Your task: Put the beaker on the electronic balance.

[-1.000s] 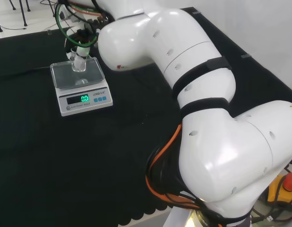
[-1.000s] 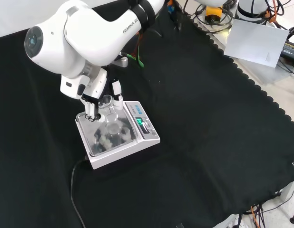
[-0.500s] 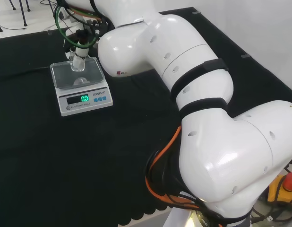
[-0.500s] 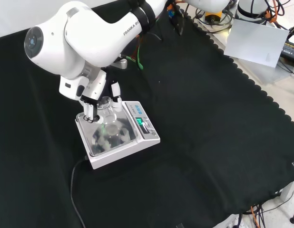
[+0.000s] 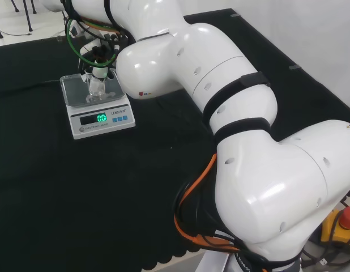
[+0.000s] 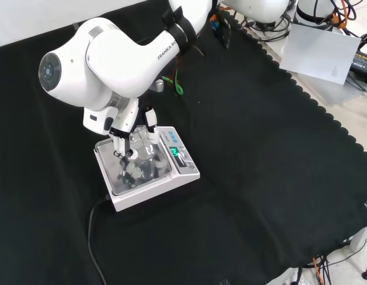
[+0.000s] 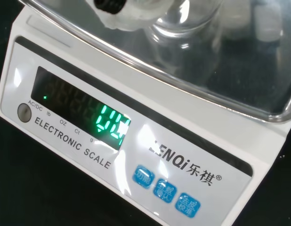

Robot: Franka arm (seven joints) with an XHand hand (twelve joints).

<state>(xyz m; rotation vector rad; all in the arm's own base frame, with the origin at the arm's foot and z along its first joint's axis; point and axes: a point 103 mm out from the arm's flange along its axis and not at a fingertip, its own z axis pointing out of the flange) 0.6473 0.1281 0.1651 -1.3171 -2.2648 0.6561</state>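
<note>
Beaker is clear glass, upright, over the balance pan, roughly centred. Can't tell from any view whether its base touches the metal yet. Hand comes down from above, fingers and thumb curled round the beaker's sides. That side grip leaves the bottom free to land flat, I'd guess. Wrist view has the beaker base just above the pan. Next: seat it, then let go.
</note>
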